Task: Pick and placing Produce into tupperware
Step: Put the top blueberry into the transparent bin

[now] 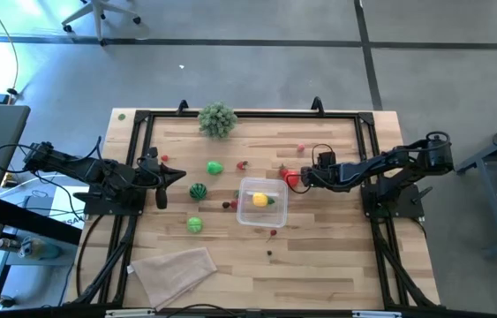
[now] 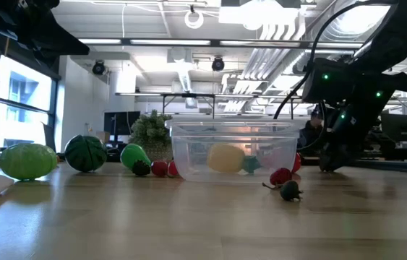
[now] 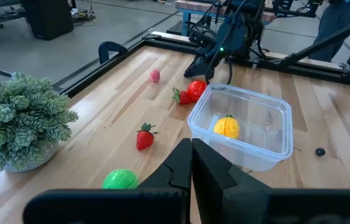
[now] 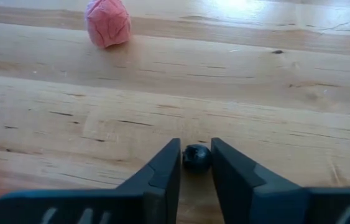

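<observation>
Right hand [image 4: 195, 163] around small dark berry [image 4: 196, 158]

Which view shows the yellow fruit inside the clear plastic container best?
Left wrist view: the yellow fruit lies unobstructed in the clear container. High view shows it small; low view, through the wall; right wrist view, nothing.

I counted one clear tupperware [image 1: 261, 205] with one yellow fruit [image 1: 259, 200] inside it. Three green pieces lay on the wood: a bright one [image 1: 214, 167], a dark striped one [image 1: 198, 190] and a pale one [image 1: 194, 224]. There was one bushy plant [image 1: 217, 118], one folded cloth [image 1: 173, 270], and several small red pieces I could not count exactly.
</observation>
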### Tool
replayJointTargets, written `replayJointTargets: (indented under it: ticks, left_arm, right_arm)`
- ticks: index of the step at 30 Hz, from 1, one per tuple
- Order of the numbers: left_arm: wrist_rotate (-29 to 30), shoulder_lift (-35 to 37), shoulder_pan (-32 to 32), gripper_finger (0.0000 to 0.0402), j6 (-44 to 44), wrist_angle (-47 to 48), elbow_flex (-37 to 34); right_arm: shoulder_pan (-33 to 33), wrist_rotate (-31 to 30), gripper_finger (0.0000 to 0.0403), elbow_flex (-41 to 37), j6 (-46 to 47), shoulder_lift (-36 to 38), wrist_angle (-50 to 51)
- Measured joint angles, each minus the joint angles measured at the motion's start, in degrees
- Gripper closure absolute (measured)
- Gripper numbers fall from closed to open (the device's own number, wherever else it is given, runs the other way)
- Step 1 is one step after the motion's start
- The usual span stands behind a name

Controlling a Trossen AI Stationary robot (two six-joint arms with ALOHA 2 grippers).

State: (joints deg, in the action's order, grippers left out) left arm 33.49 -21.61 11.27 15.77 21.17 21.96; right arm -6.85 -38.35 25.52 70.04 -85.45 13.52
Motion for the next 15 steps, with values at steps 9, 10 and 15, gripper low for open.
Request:
replayJointTargets:
  ticks: [9, 10, 15]
  left_arm:
    - [0.0, 0.0, 0.0, 0.0401, 0.0, 0.0, 0.0]
    - [0.0, 0.0, 0.0, 0.0401, 0.0, 0.0, 0.0]
    - [0.0, 0.0, 0.0, 0.0401, 0.0, 0.0, 0.0]
  right_arm:
    - [0.0, -0.4, 0.0352, 0.0, 0.0, 0.0, 0.2]
    - [0.0, -0.5, 0.0352, 0.0, 0.0, 0.0, 0.2]
    - [0.0, -1.0, 0.0354, 0.0, 0.0, 0.0, 0.3]
